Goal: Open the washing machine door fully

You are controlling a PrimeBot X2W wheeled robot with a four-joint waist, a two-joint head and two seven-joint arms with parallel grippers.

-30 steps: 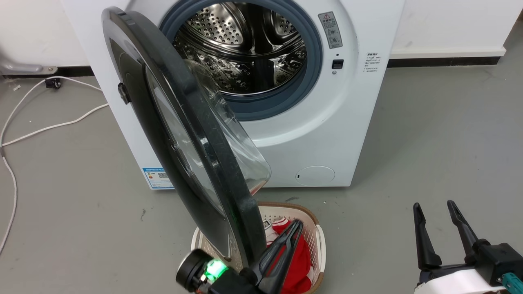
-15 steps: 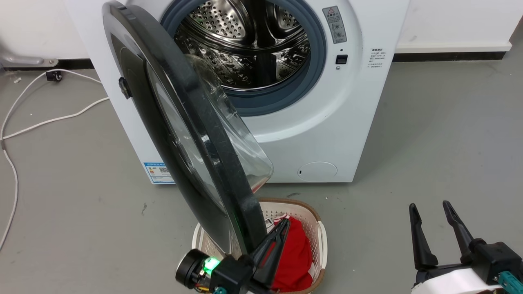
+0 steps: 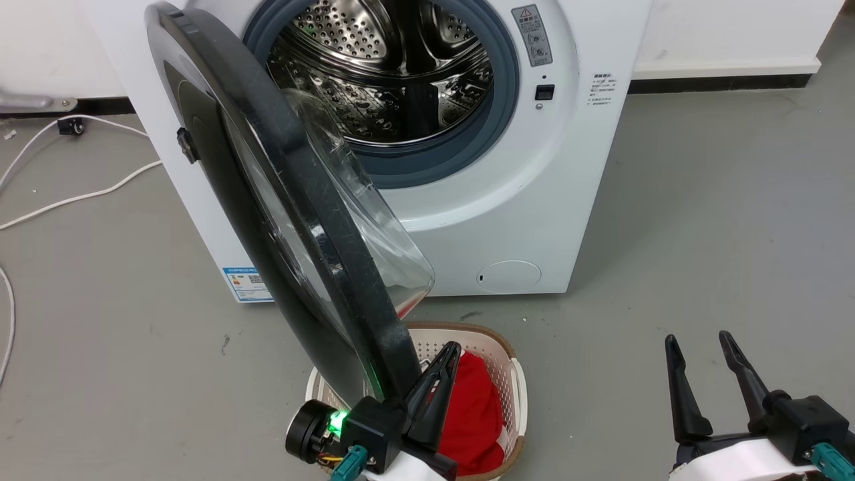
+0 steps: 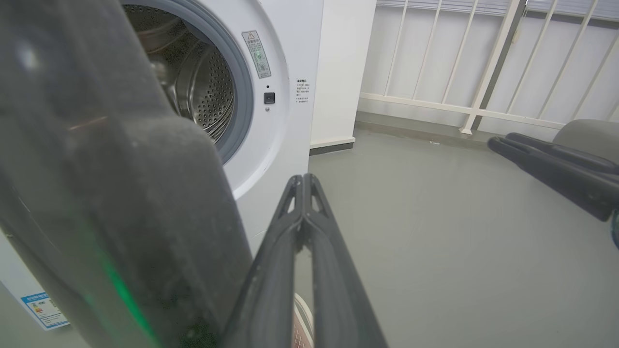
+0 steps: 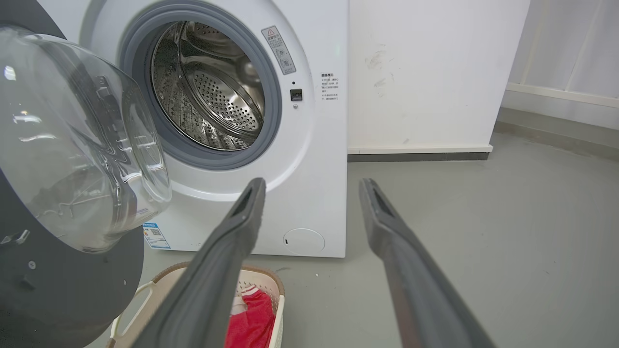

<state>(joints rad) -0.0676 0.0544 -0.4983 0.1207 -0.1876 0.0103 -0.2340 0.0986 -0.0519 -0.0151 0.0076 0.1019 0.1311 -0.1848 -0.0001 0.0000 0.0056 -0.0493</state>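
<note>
Head view: the washing machine door [image 3: 287, 214] stands swung out from the white machine [image 3: 534, 200], nearly edge-on to the camera, its glass bowl bulging toward the steel drum [image 3: 381, 73]. Judged about half open, not yet folded back. The left gripper [image 3: 453, 351] has its jaws pressed together with nothing between them, and it lies just beside the inner side of the door's free edge. Likely reason: closed fingers make one stiff bar, so the door can be pushed outward from the inside without gripping it. Contact looks probable low on the rim, but the left wrist view shows the door [image 4: 121, 193] as a dark blur beside the left gripper [image 4: 303, 180], so a touch cannot be confirmed. The right gripper [image 3: 697, 337] hangs well apart from the door, jaws spread wide and empty, apparently parked out of the swing path; the right wrist view shows it [image 5: 312, 183] aimed at the machine front. A laundry basket [image 3: 514, 387] with red cloth [image 3: 474, 414] sits on the floor below the door's edge, partly hidden by door and gripper. The hinge is out of sight behind the door. The machine's top is cut off. A small dark fitting on the door's outer face is too small to identify.
</note>
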